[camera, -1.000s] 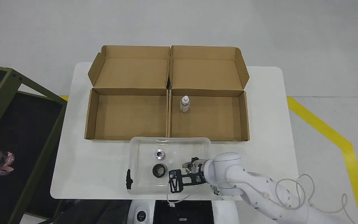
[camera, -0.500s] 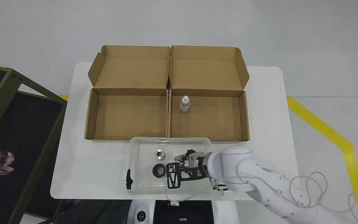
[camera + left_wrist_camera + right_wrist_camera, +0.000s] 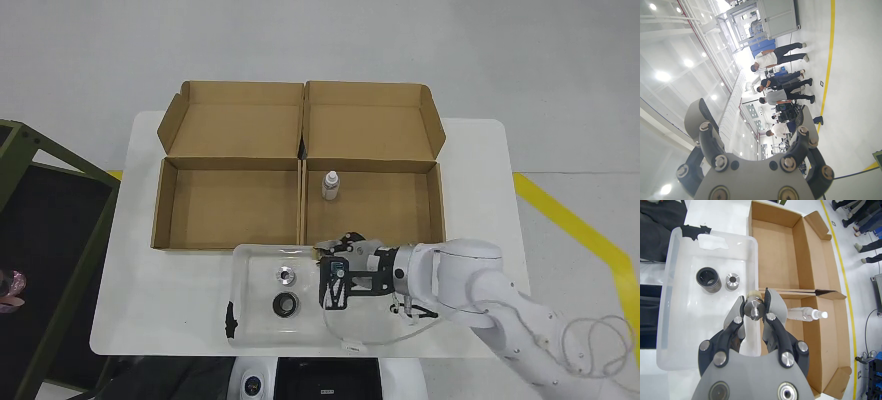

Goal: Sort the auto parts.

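Note:
My right gripper (image 3: pixel 754 306) is shut on a silver threaded metal part (image 3: pixel 753 309) with a cream end. It hangs over the far rim of the clear plastic bin (image 3: pixel 696 317), beside the cardboard boxes; in the top view the right gripper (image 3: pixel 327 252) is at the bin's back edge. Two parts lie in the bin (image 3: pixel 250 320): a black bearing sleeve (image 3: pixel 286 303) (image 3: pixel 708 279) and a small silver collet (image 3: pixel 286 274) (image 3: pixel 732 281). My left gripper (image 3: pixel 751 111) is open and empty, facing the room.
Two open cardboard boxes stand side by side behind the bin. The left box (image 3: pixel 230 205) (image 3: pixel 776 256) has nothing in it. The right box (image 3: pixel 385 210) (image 3: pixel 829 342) holds a small spray bottle (image 3: pixel 330 185) (image 3: pixel 806 314). Torn black tape (image 3: pixel 694 231) marks the bin's end.
My right gripper rose from the bin's near side and moved toward the boxes with the threaded part in its grip. The sleeve and collet stayed put.

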### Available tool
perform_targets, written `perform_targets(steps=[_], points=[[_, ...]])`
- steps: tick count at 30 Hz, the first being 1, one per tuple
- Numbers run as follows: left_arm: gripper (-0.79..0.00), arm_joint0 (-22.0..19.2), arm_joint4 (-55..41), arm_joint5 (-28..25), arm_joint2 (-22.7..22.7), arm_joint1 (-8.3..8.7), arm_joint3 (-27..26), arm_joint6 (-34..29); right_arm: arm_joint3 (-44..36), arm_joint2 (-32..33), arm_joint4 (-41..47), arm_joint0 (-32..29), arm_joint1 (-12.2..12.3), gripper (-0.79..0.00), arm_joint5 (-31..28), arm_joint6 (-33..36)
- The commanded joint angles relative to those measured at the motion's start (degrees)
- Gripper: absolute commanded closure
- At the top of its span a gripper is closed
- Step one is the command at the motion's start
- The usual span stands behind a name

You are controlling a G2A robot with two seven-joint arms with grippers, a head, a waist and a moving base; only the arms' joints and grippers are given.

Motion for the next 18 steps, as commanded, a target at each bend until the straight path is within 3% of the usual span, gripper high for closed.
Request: perform_targets(steps=[1,18], points=[[-0.785,0.0,0.0,0.0,0.0,0.00,0.0,0.0,0.1,1.8,0.1,-0.5,0.2,0.000,-0.3,-2.1],[-0.785,0.0,0.0,0.0,0.0,0.00,0.0,0.0,0.4,12.8,4.4,-4.5,1.7,0.000,-0.7,-9.0]])
